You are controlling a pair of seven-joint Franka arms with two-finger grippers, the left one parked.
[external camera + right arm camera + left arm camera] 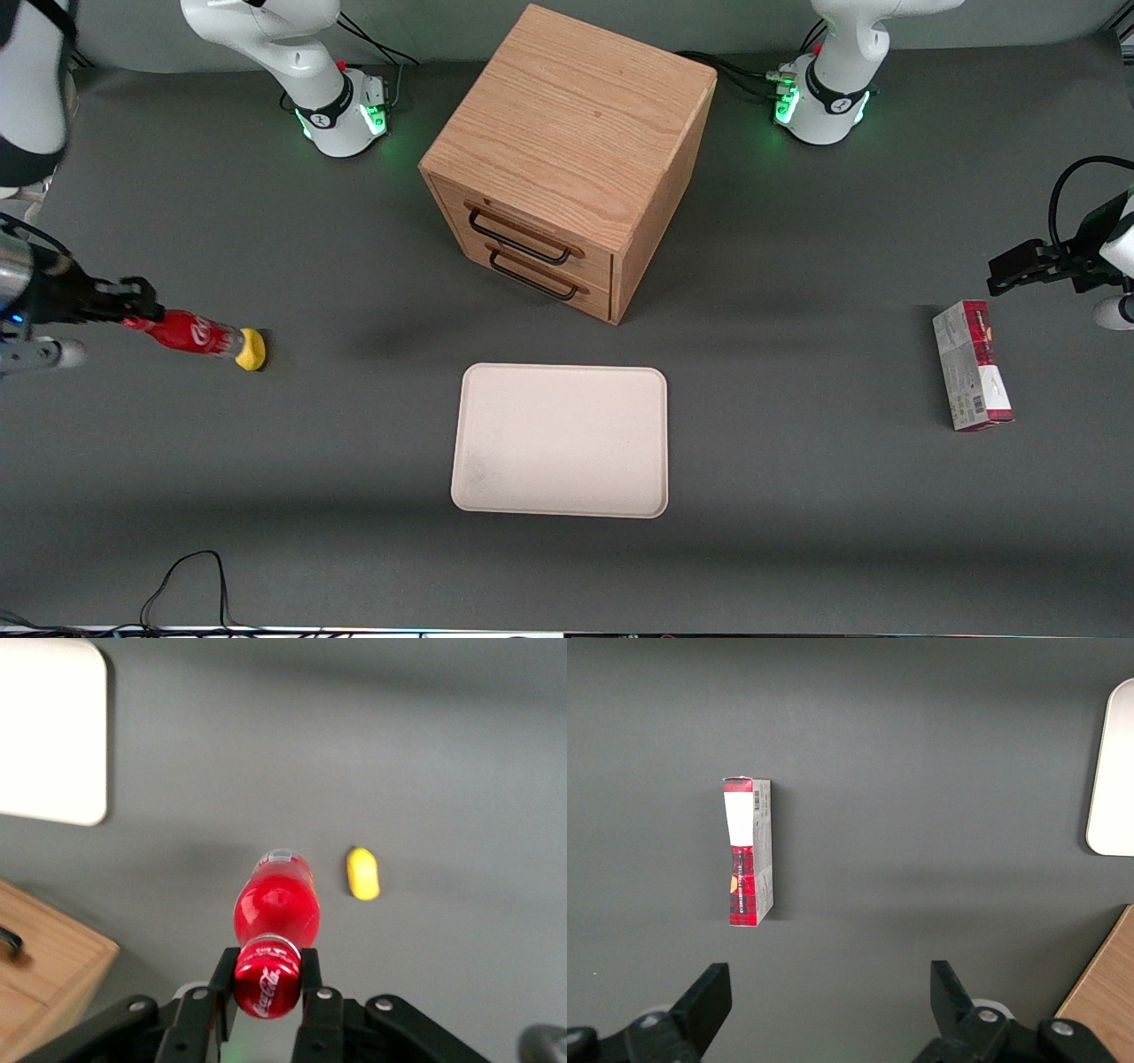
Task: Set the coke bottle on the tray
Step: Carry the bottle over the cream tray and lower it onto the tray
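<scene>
Gripper (135, 306) at the working arm's end of the table, clenched on the cap end of the coke bottle (188, 334), fingers (310, 979) pinching just under the red cap. Bottle lifted off the table, judging by the wrist view, where the tabletop and the yellow lump (362, 873) sit well below its clear base. Long axis in line with the gripper, cap in the jaws, base pointing away; seen from the front, base overlapping the yellow lump (251, 349), though apparently apart from it in height. Tray (560, 439) well apart, toward the middle of the table and nearer the front camera than the bottle, bare cream surface face up. Carry therefore sideways toward the parked arm's end and slightly toward the front camera. Wooden drawer cabinet (567, 159) farther from the front camera than the tray, probably off the straight path. Red-and-white carton (971, 365) lying flat toward the parked arm's end, well clear. Likely concern: bottle held only at the neck, prone to swing or topple when set down.
</scene>
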